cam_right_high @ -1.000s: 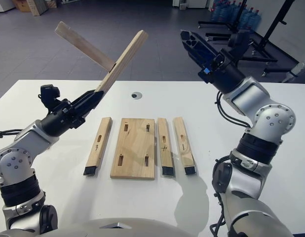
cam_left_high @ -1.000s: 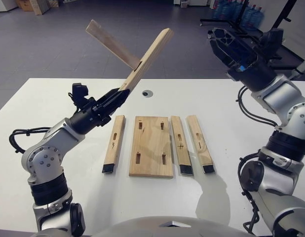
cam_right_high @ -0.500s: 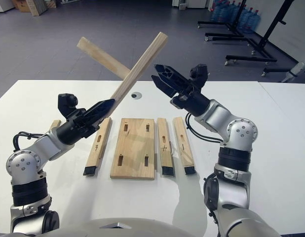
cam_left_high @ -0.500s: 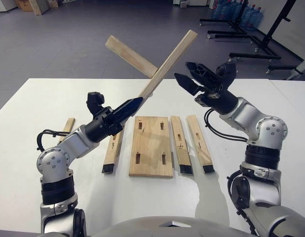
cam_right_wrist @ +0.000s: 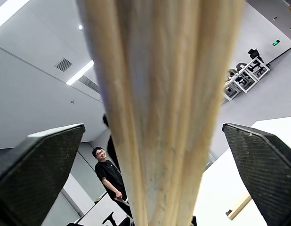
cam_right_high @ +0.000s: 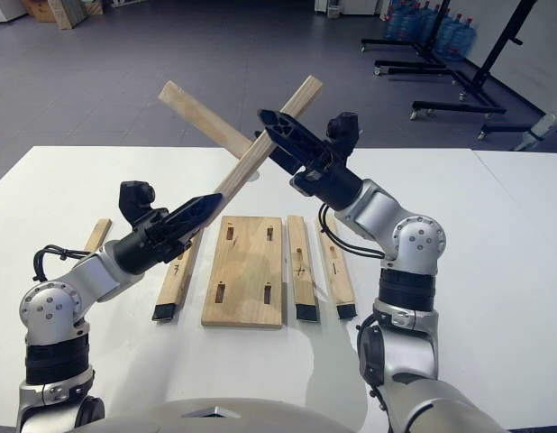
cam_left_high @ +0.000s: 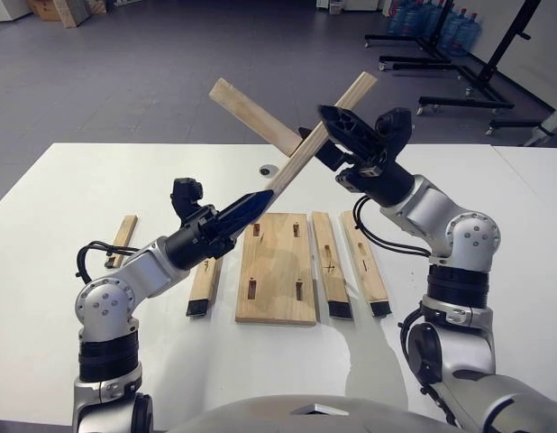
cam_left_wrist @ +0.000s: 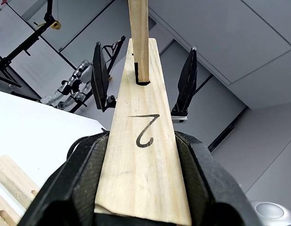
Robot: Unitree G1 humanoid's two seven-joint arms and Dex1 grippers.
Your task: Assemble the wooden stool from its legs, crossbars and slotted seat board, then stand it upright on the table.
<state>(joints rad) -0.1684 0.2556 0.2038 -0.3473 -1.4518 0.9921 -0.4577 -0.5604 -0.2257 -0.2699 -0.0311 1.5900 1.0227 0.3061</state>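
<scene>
Two arms meet above the white table [cam_left_high: 98,180] in the head views. The left arm comes from the near left, elbow bent, forearm pointing up and inward. We see the left gripper [cam_left_high: 259,198] pressed together on the lower end of a wooden leg [cam_left_high: 292,164], which slants up toward the right. A flat crossbar [cam_left_high: 256,115] of pale wood is seated in this leg's slot and sticks out to the upper left. The right arm is folded at the elbow with the forearm pointing inward, and the right gripper [cam_left_high: 322,133] stands spread around the upper part of the held leg, just beside the joint. On the table lie the slotted seat board [cam_left_high: 277,271], a loose leg [cam_left_high: 205,284] at its left, two further legs [cam_left_high: 331,266] at its right, and a short bar [cam_left_high: 123,239] far left. In the left wrist view the smooth leg carries a dark handwritten mark. Black fingers [cam_left_wrist: 75,188] clamp its two edges, and farther up two thin fingers of the other arm flank it without contact. In the right wrist view we find streaky wood passing between two dark textured pads [cam_right_wrist: 39,179], wide open, with gaps on both sides.
</scene>
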